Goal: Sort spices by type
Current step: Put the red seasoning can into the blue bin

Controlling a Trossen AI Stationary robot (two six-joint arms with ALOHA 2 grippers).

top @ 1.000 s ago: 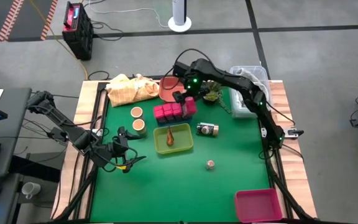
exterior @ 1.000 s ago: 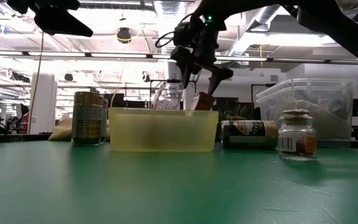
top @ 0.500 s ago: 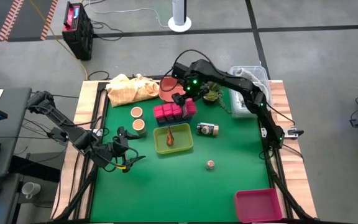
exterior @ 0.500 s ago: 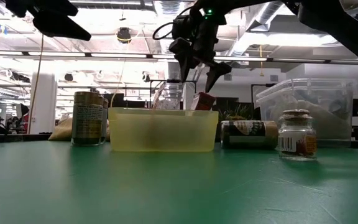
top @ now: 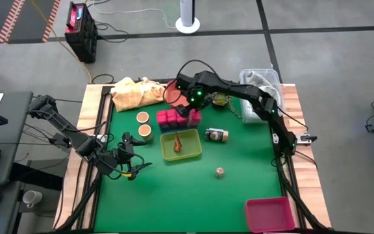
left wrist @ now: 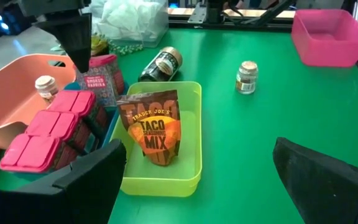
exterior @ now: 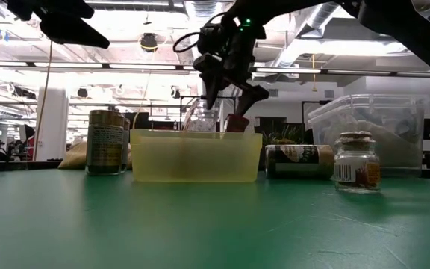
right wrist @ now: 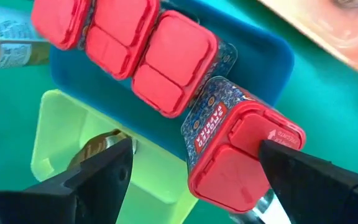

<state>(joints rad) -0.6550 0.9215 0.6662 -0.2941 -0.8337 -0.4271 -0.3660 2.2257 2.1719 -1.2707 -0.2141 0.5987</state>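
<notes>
Several pink-lidded spice tins (top: 174, 117) stand in a blue tray (right wrist: 263, 46). One of them (right wrist: 241, 155) is tilted at the tray's edge. My right gripper (right wrist: 194, 180) hangs open just above this tilted tin and points down, one finger on either side of it without touching. Two tan round jars (top: 143, 123) stand to the left of the tins. A dark jar (top: 217, 135) lies on its side, and a small jar (top: 220, 171) stands alone. My left gripper (top: 132, 166) waits open near the table's left edge.
A yellow-green tray (top: 181, 145) holding a brown taco mix packet (left wrist: 154, 134) sits just in front of the tins. A salmon bowl (top: 173, 93), a yellow cloth (top: 135, 92), a green plant (top: 221, 99) and a clear box (top: 258, 84) line the far side. A pink bin (top: 269, 213) stands near right.
My right gripper has moved toward the table's left edge and a little down, rolling slightly, and now hangs over the pink tins. Its fingers have stayed open.
</notes>
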